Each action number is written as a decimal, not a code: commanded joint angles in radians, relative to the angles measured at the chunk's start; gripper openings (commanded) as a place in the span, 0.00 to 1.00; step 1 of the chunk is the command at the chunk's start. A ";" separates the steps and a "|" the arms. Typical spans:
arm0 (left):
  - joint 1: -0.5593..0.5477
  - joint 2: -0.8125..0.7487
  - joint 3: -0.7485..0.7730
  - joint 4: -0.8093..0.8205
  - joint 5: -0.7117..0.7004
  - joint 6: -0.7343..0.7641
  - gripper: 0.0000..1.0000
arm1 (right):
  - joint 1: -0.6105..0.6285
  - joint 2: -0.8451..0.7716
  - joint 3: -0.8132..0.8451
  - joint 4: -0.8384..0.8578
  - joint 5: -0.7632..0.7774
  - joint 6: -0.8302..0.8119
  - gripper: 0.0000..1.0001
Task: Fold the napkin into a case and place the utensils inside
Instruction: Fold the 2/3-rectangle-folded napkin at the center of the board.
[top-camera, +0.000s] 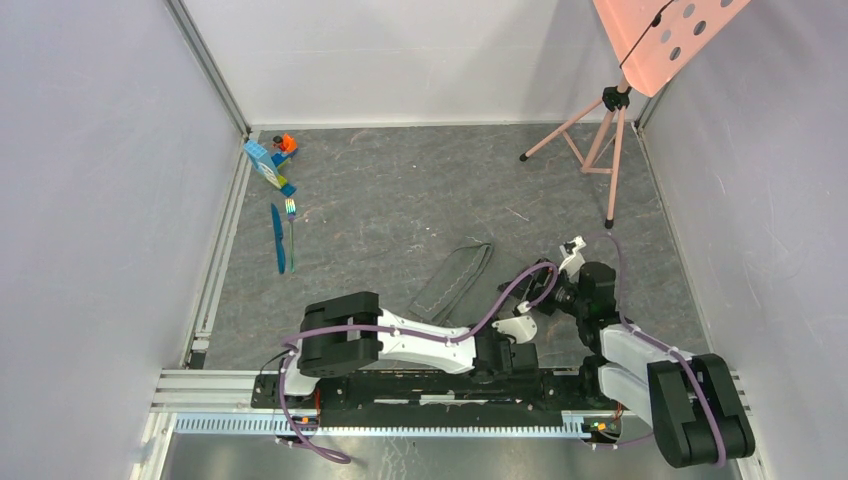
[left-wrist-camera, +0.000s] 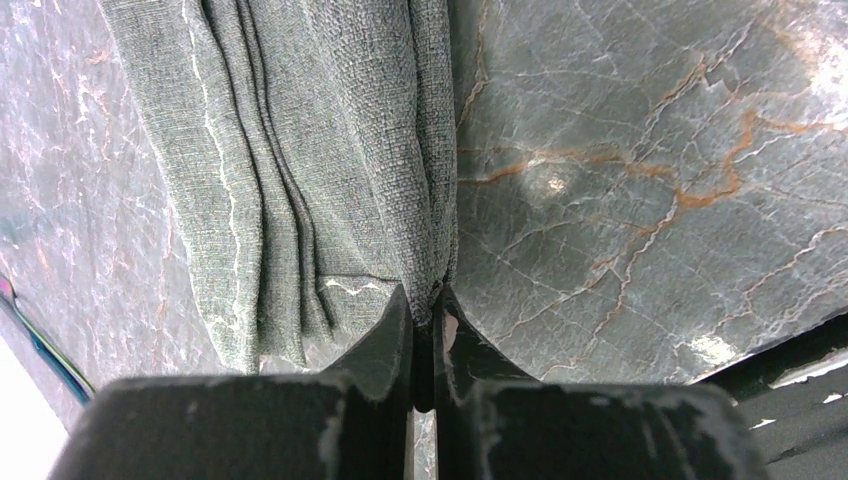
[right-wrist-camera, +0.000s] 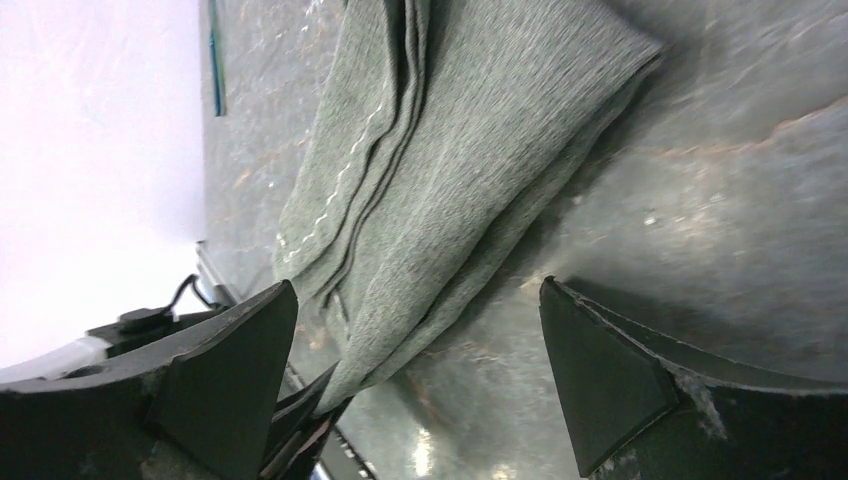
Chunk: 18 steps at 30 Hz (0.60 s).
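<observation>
Left fingers pinch the napkin, seemingly its edge (right fingers gape, empty).

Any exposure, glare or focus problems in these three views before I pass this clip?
Top external: even light, sharp, no glare. Left wrist: bright glare spots on the table, a blown-out white corner at lower left, napkin weave crisp. Right wrist: the wall at left is overexposed to plain white, and the napkin looks slightly soft.
</observation>
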 joint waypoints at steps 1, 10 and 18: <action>0.004 -0.078 0.026 -0.016 -0.040 -0.031 0.02 | 0.067 0.022 -0.032 0.074 0.012 0.197 0.96; 0.008 -0.156 0.007 -0.024 -0.036 -0.035 0.02 | 0.197 0.017 -0.102 0.169 0.118 0.352 0.95; 0.010 -0.178 -0.008 -0.023 -0.029 -0.037 0.02 | 0.264 0.121 -0.143 0.343 0.147 0.454 0.92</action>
